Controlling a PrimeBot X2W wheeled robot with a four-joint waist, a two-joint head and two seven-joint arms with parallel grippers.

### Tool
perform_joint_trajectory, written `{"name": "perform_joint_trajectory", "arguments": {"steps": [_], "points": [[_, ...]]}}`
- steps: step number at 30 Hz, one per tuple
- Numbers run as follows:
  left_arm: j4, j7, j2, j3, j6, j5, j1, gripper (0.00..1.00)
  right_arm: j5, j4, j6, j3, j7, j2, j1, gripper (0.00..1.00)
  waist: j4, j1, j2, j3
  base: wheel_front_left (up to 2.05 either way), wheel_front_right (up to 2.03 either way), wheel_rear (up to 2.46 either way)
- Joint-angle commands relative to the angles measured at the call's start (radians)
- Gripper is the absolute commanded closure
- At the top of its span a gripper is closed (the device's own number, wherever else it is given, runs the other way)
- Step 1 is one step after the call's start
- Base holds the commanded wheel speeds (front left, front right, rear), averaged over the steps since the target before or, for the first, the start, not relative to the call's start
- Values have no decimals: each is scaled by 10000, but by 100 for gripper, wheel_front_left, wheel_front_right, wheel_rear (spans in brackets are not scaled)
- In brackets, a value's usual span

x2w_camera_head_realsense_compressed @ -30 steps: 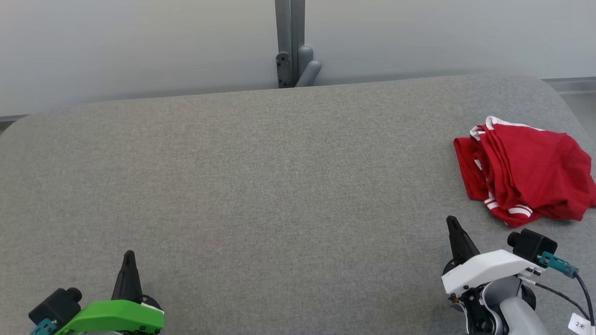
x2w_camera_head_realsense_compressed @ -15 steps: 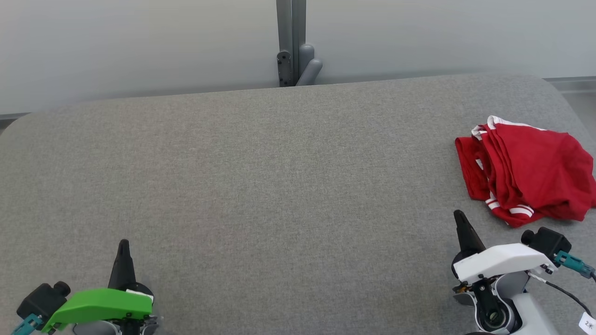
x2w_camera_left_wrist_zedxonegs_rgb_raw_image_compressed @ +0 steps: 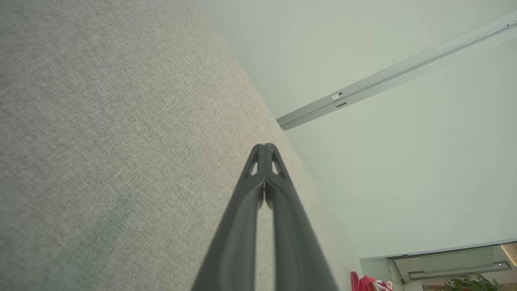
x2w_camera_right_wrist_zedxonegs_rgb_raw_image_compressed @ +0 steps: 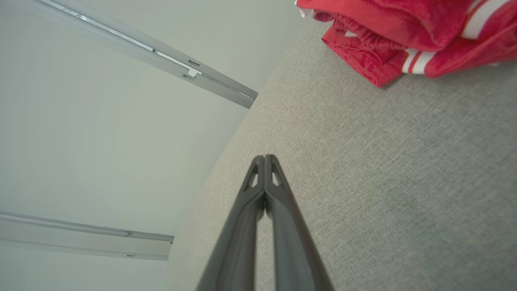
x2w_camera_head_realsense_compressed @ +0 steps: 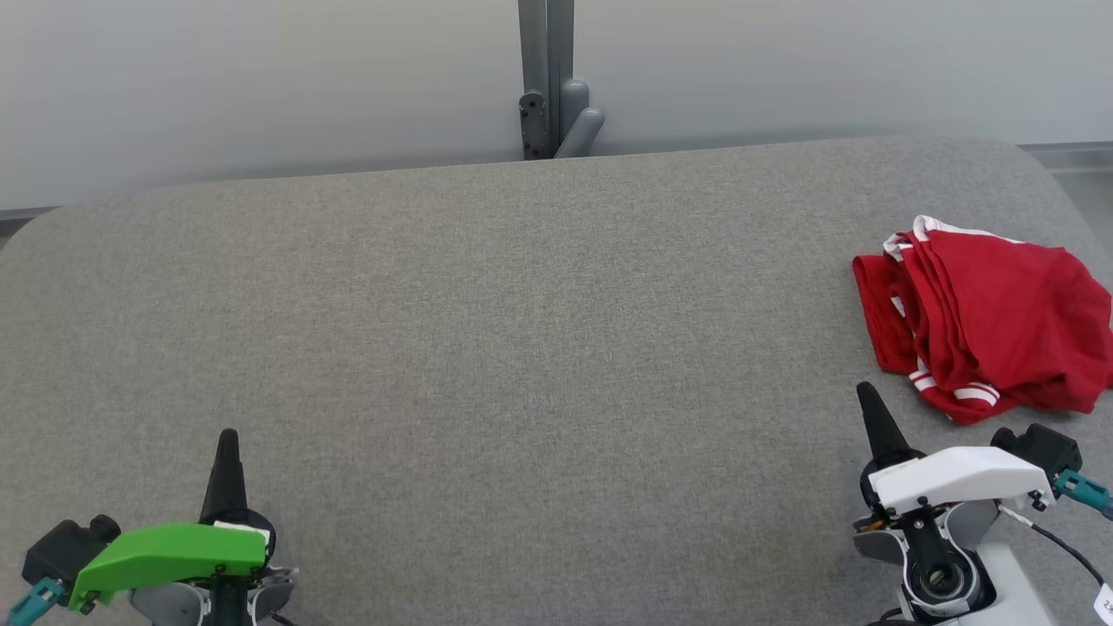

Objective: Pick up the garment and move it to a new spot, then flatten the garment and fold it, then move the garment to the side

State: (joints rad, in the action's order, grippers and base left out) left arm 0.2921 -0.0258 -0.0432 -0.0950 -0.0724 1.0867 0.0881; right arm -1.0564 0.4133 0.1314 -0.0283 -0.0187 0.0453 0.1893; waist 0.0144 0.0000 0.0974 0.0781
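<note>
— Red garment (x2w_camera_head_realsense_compressed: pixel 987 326): where is it found?
— Folded at the grey surface's (x2w_camera_head_realsense_compressed: pixel 522 348) right edge.
— Grippers?
— Left gripper (x2w_camera_head_realsense_compressed: pixel 228 437) and right gripper (x2w_camera_head_realsense_compressed: pixel 865 391) are seen clenched, empty, clear of the garment.

Red cloth with paired white stripes at the hems: the garment (x2w_camera_head_realsense_compressed: pixel 991 322) stands out against a tabletop (x2w_camera_head_realsense_compressed: pixel 522 348) of heathered grey weave (flecked lighter and darker in the wrist views). The left gripper (x2w_camera_head_realsense_compressed: pixel 227 439) has black fingers and a bright green cover (x2w_camera_head_realsense_compressed: pixel 174 556); the right gripper (x2w_camera_head_realsense_compressed: pixel 867 396) has the same black fingers and a white cover (x2w_camera_head_realsense_compressed: pixel 956 474). Teal connectors (x2w_camera_head_realsense_compressed: pixel 1083 489) tip the black wrist cameras (x2w_camera_head_realsense_compressed: pixel 1039 443). The wall (x2w_camera_head_realsense_compressed: pixel 261 78) is a plain pale grey-white, the post (x2w_camera_head_realsense_compressed: pixel 545 69) a darker mid-grey.
</note>
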Motion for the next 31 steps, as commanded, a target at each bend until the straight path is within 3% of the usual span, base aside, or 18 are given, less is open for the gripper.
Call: {"name": "perform_joint_trajectory", "arguments": {"steps": [1, 31], "points": [[-169, 87, -67, -47, 27, 367, 245, 100, -358, -160, -5, -92, 75, 56, 203, 100, -4, 0, 0, 5, 0, 0, 0], [-489, 801, -85, -211, 200, 2937, 584, 100, -3115, -457, -4, -538, 783, 92, 276, 100, -67, 0, 1, 78, 0, 0, 0]]}}
